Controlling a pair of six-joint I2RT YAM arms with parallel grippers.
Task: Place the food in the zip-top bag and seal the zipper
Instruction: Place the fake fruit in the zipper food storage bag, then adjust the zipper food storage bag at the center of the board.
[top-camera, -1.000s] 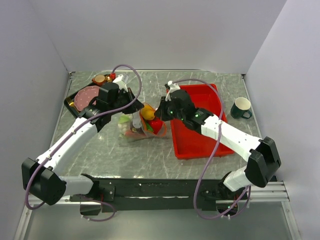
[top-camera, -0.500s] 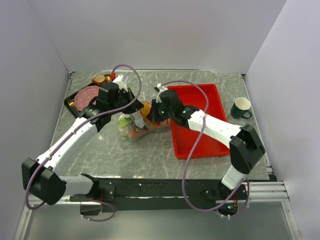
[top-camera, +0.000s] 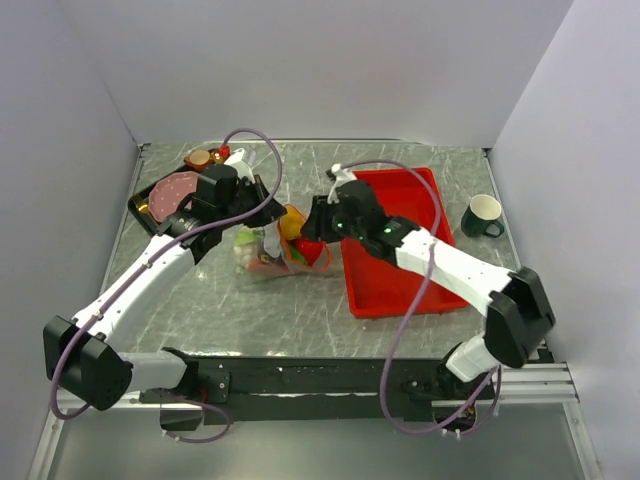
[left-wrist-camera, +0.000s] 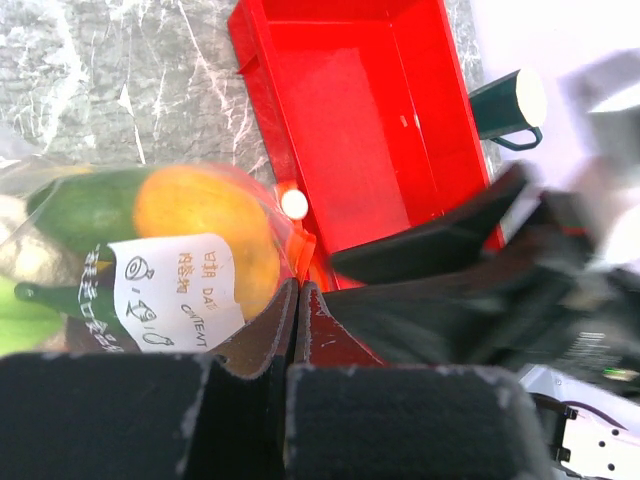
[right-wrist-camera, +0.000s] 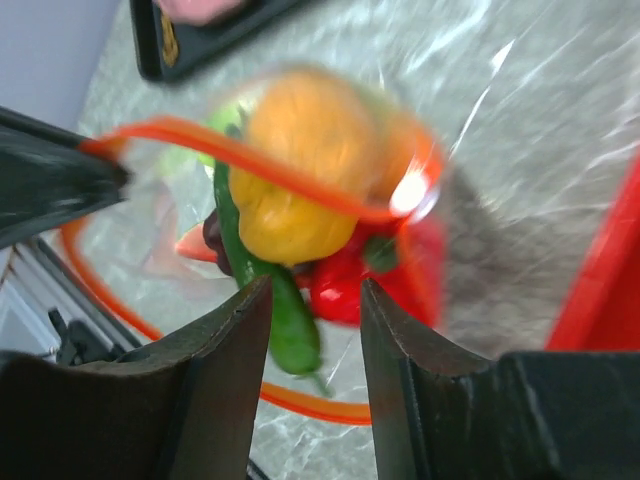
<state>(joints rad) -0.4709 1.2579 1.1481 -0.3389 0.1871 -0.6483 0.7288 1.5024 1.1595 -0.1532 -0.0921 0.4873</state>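
The clear zip-top bag (top-camera: 262, 255) stands mid-table with its mouth open to the right. My left gripper (top-camera: 272, 212) is shut on the bag's upper rim; its jaws are pressed together in the left wrist view (left-wrist-camera: 295, 292). Inside the bag are the food pieces: a yellow-orange fruit (right-wrist-camera: 300, 185), a green pod (right-wrist-camera: 275, 310) and a red piece (right-wrist-camera: 350, 285). The orange-red zipper (right-wrist-camera: 230, 155) loops around them. My right gripper (right-wrist-camera: 315, 290) is open and empty just outside the bag's mouth; it also shows in the top view (top-camera: 303, 232).
A red rectangular tray (top-camera: 400, 270) lies right of the bag, under the right arm. A dark green mug (top-camera: 483, 215) stands at the far right. A black tray with a pink plate (top-camera: 175, 190) sits at the back left, behind the left arm.
My right gripper went left to the bag's mouth, then drew back slightly to the right. The bag shifted a little and its mouth now gapes. My left gripper kept its hold.
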